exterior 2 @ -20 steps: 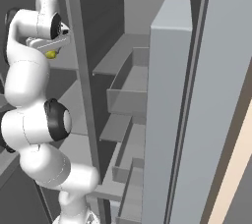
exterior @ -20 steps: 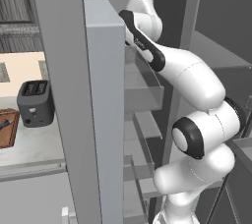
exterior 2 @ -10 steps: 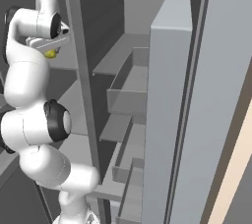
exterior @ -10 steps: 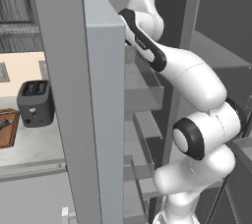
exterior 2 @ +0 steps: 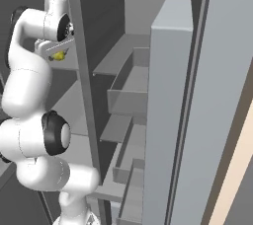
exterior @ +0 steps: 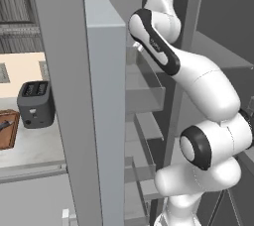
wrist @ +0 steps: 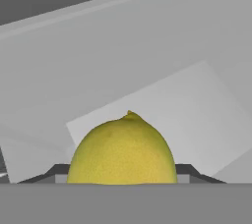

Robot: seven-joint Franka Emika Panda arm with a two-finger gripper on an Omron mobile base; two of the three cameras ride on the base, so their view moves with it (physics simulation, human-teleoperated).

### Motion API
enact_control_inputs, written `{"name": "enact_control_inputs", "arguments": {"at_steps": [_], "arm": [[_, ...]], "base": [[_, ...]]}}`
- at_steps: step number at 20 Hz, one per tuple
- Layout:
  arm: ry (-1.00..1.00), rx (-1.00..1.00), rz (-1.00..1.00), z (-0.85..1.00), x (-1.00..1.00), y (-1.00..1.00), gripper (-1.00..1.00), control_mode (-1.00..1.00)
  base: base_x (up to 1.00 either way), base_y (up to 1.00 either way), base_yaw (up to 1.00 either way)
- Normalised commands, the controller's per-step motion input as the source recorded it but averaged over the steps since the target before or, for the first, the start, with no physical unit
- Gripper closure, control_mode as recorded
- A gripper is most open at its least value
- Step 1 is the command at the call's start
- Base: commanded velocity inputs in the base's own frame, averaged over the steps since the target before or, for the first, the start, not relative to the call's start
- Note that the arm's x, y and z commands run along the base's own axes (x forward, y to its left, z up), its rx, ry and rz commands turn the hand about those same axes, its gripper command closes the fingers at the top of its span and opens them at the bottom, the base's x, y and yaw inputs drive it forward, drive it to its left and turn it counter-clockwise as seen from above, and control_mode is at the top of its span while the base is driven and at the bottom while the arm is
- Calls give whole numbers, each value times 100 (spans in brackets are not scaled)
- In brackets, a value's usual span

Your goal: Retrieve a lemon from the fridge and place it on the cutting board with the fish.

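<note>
Lemon (wrist: pixel 123 150), bright yellow oval with dimpled skin, pinched by end effector (wrist: pixel 122 176) over smooth grey fridge (exterior: pixel 106 96) shelf

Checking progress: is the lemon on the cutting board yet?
No, the lemon sits between the gripper's fingertips, over a grey fridge shelf.

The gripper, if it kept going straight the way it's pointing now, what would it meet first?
The lemon already sits between the fingers of the gripper. Beyond it, the grey fridge interior would likely come first, though depth is unclear.
</note>
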Motion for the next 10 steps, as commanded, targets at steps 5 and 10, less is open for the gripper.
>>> {"name": "enact_control_inputs", "arguments": {"at_steps": [5,10], "arm": [[0,0,2,22,-36,0,100,-100],[0,0,3,32,-38,-2,100,-100]], "base": [[0,0,0],[0,0,0]]}}
